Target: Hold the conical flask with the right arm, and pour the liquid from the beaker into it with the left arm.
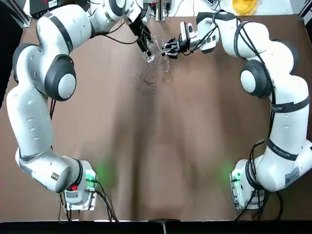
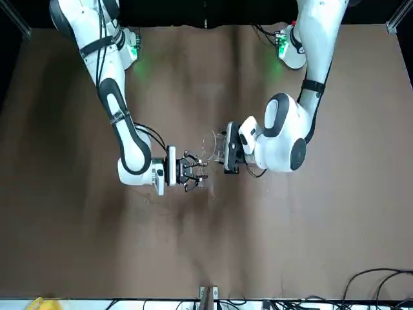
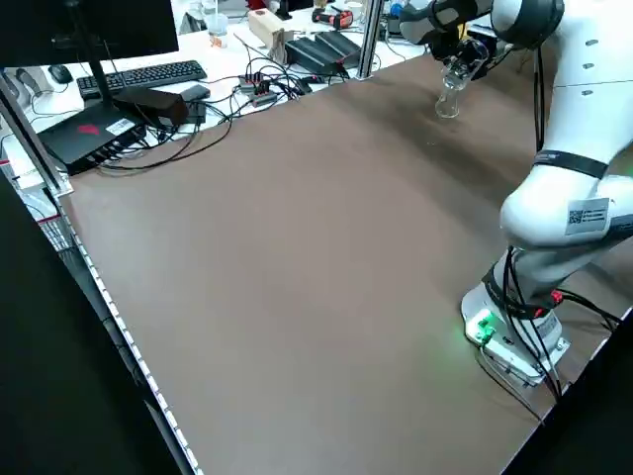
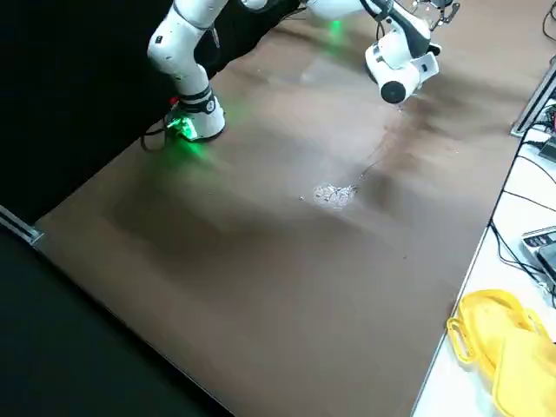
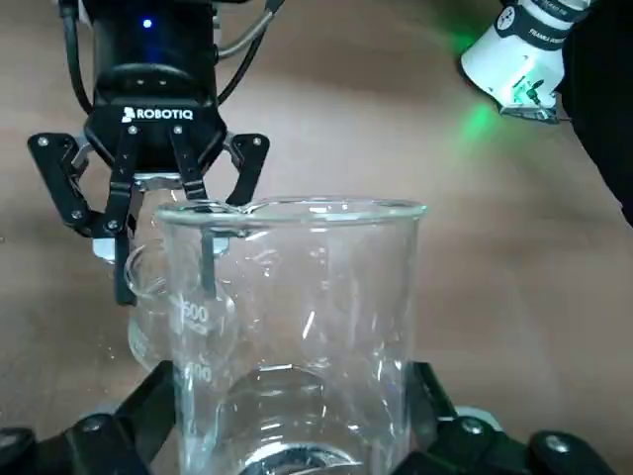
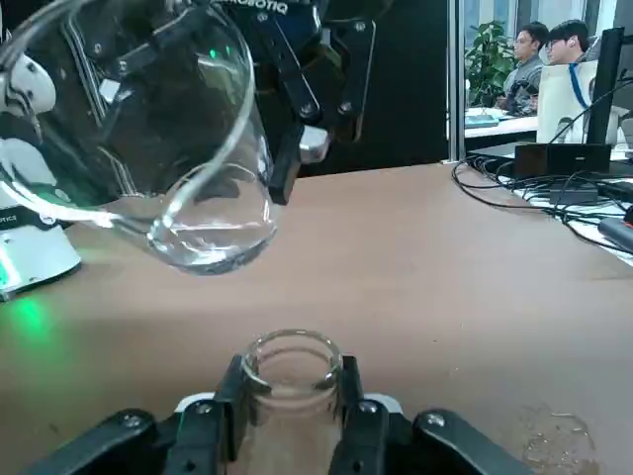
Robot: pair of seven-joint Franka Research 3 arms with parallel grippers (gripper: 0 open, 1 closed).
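"Right wrist view first. What's held?"

"The conical flask (image 6: 294, 416), clear colourless glass with a narrow neck. The black right gripper (image 6: 294, 381) has its jaws closed around that neck. Above the flask, tilted, is the beaker (image 6: 232, 233), a clear glass cylinder with a broad round rim. Colourless liquid (image 6: 213, 245) lies in its lowest part."

"And the left wrist view?"

"The beaker is between the jaws of the black left gripper (image 5: 289, 396), gripped by its sides, with the flask just beyond. This view adds the printed graduations, which the right wrist view doesn't show."

"How will they handle?"

"Both stiff and fragile, I'd judge, and slippery if wet. The beaker should be the heavier load while it carries liquid, so a firm, even hold on its wall, away from the rim, makes sense. The neck suits the flask, but could twist if bumped."

"Top view?"

"Both grippers meet near the flask, over the brown tabletop (image 1: 195, 146). The glass outlines blur together, so I can't tell whether the vessels touch."

"Right side view?"

"A wet patch (image 4: 334, 195) on the tabletop stands out; the flask itself I can't make out there. I'd mind the pour missing that narrow mouth."
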